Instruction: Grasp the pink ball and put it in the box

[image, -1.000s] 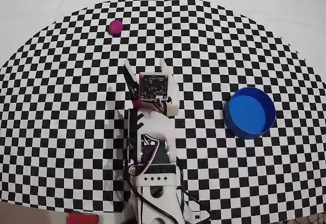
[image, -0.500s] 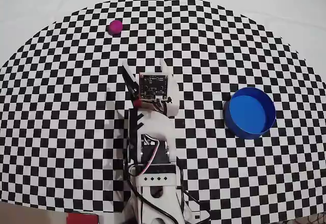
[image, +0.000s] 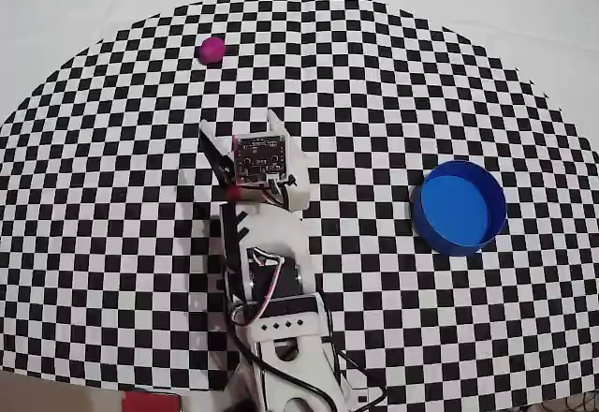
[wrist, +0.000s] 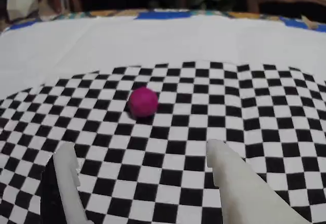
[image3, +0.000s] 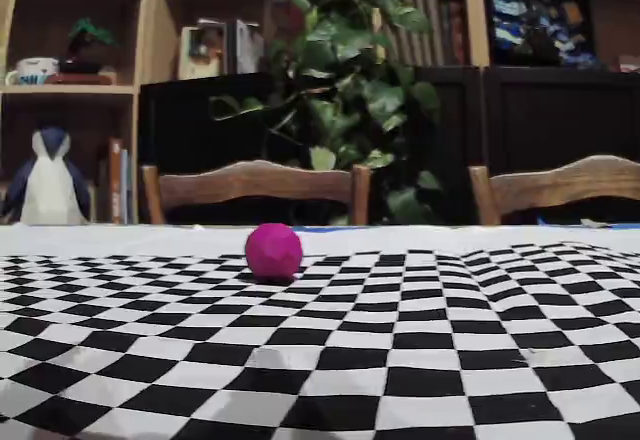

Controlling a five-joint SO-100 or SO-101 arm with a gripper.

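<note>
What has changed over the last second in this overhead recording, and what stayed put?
The arm has swung toward the left of the overhead view, bringing the gripper round toward the pink ball. Its jaws stay open and hold nothing. The ball rests where it was near the far edge of the checkered mat, and the box has not moved and is empty.

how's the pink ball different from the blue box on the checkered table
The pink ball is a small magenta sphere; the box is a much wider, round, shallow blue container, open on top and empty. In the overhead view the ball sits at the upper left edge of the checkered pattern, the box at the right. Both rest on the cloth, clear of the gripper.
</note>
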